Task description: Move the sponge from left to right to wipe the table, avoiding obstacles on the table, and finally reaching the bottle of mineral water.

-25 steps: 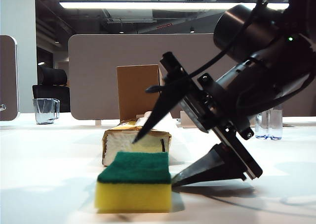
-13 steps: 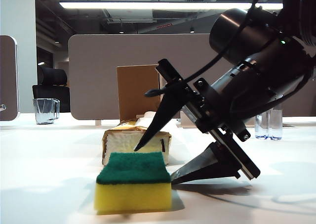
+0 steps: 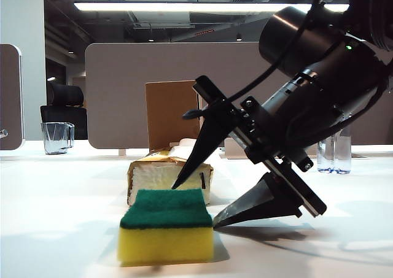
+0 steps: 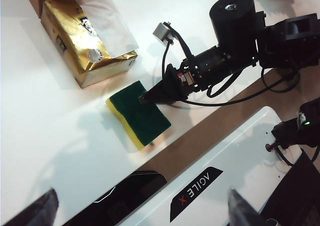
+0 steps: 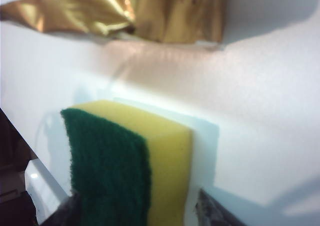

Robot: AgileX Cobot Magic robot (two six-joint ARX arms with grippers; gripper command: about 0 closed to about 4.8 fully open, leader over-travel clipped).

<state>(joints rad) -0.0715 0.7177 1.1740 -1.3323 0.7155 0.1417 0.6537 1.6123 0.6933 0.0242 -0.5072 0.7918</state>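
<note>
I see the table (image 3: 55,192) bearing the tissue pack (image 3: 147,178) behind the sponge (image 3: 166,224). My right gripper (image 3: 195,201) straddles the sponge, jaws apart, ready to clamp; left gripper (image 4: 140,206) waits wide, well away.

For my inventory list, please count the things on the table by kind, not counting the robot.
Sponge: 1
Tissue pack: 1
Cardboard box: 1
Glass mug: 1
Water bottles: 2, as far as the exterior view shows
Total: 6
</note>
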